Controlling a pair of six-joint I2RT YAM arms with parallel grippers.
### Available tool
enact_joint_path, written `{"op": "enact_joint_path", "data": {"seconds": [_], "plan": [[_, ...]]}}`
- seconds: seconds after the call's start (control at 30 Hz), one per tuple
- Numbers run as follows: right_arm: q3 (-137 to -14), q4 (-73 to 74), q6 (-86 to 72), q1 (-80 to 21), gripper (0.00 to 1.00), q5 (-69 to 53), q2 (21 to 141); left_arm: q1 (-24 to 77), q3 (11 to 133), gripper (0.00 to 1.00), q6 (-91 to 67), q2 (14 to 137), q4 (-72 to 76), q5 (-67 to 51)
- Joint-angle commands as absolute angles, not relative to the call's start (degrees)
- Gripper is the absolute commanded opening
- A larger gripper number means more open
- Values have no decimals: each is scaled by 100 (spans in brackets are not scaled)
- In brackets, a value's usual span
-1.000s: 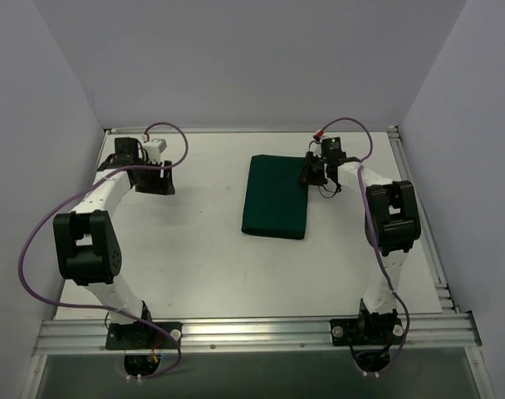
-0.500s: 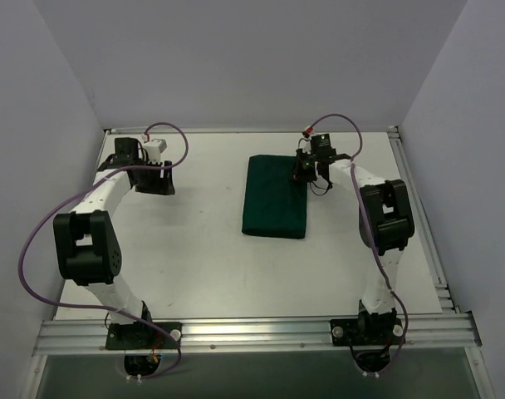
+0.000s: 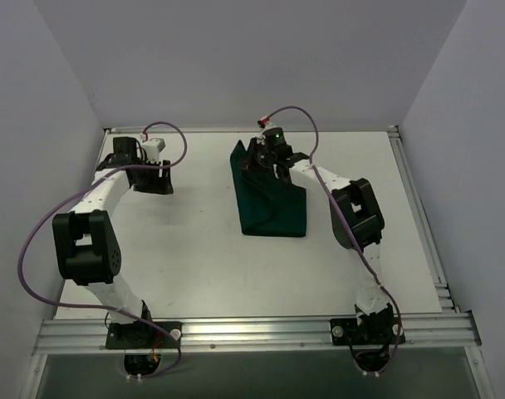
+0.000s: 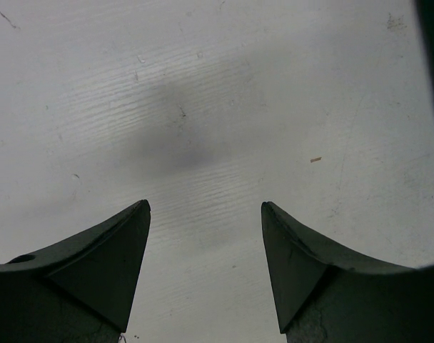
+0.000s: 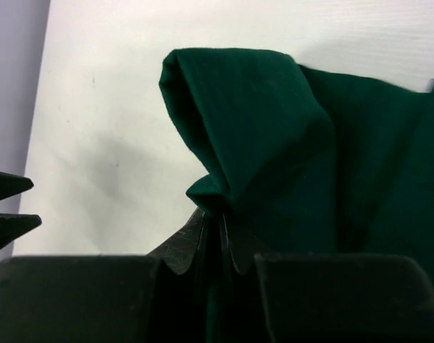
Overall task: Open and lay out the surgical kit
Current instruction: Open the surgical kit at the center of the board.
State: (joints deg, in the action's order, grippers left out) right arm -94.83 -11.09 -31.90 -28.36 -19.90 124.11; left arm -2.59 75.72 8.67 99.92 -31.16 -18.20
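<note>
Cloth pinch confirmed. On the wrist view the right gripper (image 5: 218,227) has its jaws pressed together on a fold of the dark green drape (image 5: 274,136), and the cloth rises from the pinch in a peaked ridge.

Position: the surgical kit lies as a folded cloth on the white table (image 3: 194,249), just off centre toward 1 o'clock. The right arm reaches in from 4 o'clock, across the cloth, to its 11 o'clock corner. That corner stands lifted and bunched; the 6 o'clock end lies flat. Only green cloth shows.

Reading: I judge this to be the first flap of the unfolding. The grip sits at the fold's edge, so one layer peels without dragging the whole cloth.

Left gripper (image 4: 205,207): jaws apart, nothing between them, bare table beneath. It hangs at 10 o'clock, well apart from the drape. I take that as parking out of the way, to leave the flap room to swing toward 9 o'clock.

Risk: a pinch through more than one layer would lift the cloth instead of opening it.
</note>
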Motion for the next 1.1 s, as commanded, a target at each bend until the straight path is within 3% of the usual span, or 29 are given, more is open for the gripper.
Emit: {"op": "enact_joint_path", "data": {"seconds": [0.0, 0.37, 0.5, 0.6, 0.67, 0.83, 1.07], "plan": [[-9913, -1801, -3910, -3277, 0, -1951, 12778, -465, 7848, 73, 1002, 9712, -3120, -1819], [-10852, -2804, -5177, -4130, 1, -1362, 13965, -896, 8086, 73, 1081, 9808, -3340, -1819], [-11468, -2637, -5203, -4350, 43, -1476, 14378, -958, 8200, 74, 1116, 9914, -3419, -1802], [-11837, -2278, -4844, -4447, 57, -1398, 14406, -975, 8358, 77, 1151, 10019, -3542, -1758], [-11821, -2040, -4484, -4465, 61, -1266, 14265, -976, 8402, 79, 1151, 10081, -3621, -1758], [-11078, -1128, -3421, -4342, 61, -643, 13352, -870, 8376, 83, 1090, 10160, -3683, -1767], [-10064, -18, -2338, -3824, 49, 931, 12419, -106, 8147, 83, 1160, 10344, -3639, -959]]}}
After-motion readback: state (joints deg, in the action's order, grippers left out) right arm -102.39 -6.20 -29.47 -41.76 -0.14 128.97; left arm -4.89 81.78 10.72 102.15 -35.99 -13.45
